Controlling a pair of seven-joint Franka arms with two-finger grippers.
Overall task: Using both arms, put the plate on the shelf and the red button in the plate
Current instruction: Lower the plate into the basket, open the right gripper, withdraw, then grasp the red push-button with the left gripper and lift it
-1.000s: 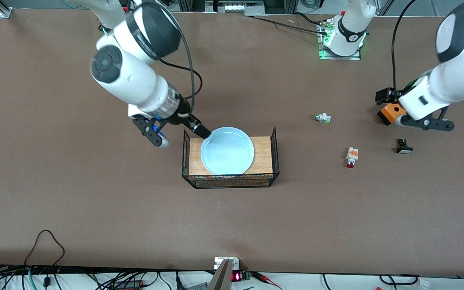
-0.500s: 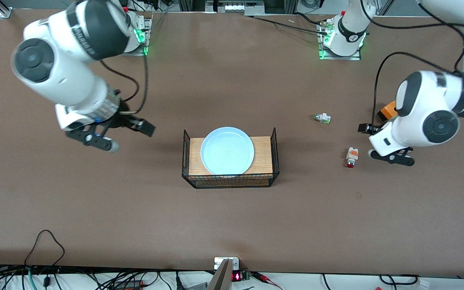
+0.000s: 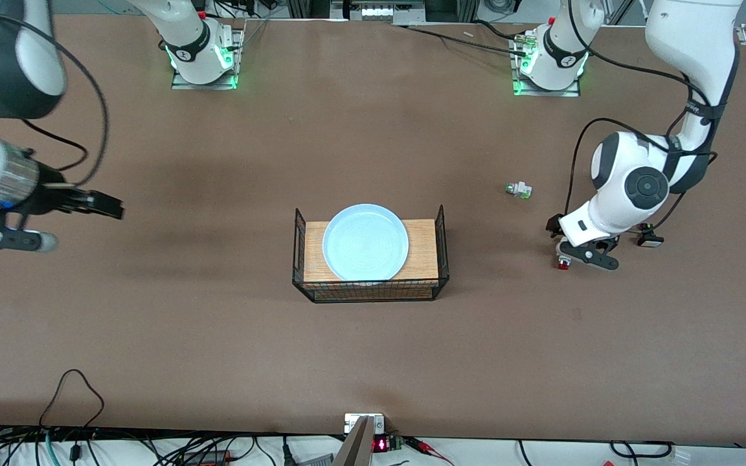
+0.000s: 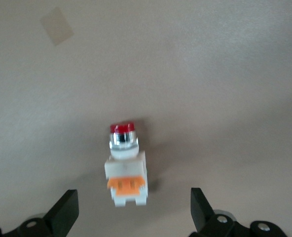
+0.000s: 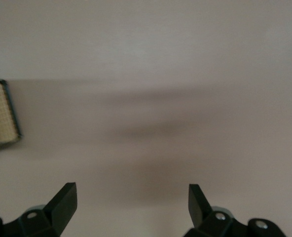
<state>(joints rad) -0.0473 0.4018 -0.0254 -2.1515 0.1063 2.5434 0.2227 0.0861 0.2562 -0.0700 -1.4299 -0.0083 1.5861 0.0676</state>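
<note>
I count 1 plate (image 3: pixel 365 242), 1 red button (image 4: pixel 126 165) and 2 arms. The plate, round, shallow, glossy pale blue, lies flat on the wooden board (image 3: pixel 421 254) inside a black wire basket (image 3: pixel 441 246) at mid-table. The red button lies on its side on the brown table (image 3: pixel 373 349), toward the left arm's end; from the front I see only its red cap, the rest covered by the arm. The left gripper (image 4: pixel 133 210) hangs right over it, fingers (image 4: pixel 64 211) spread wide on either side, holding nothing. The right gripper (image 3: pixel 104 206) is over bare table toward its own end, well apart from the basket, fingers (image 5: pixel 64 200) wide apart and empty. Nearby I see 1 small white part with a green tip (image 3: pixel 518 189) and 1 small black part (image 3: pixel 649 239), both on the table.
</note>
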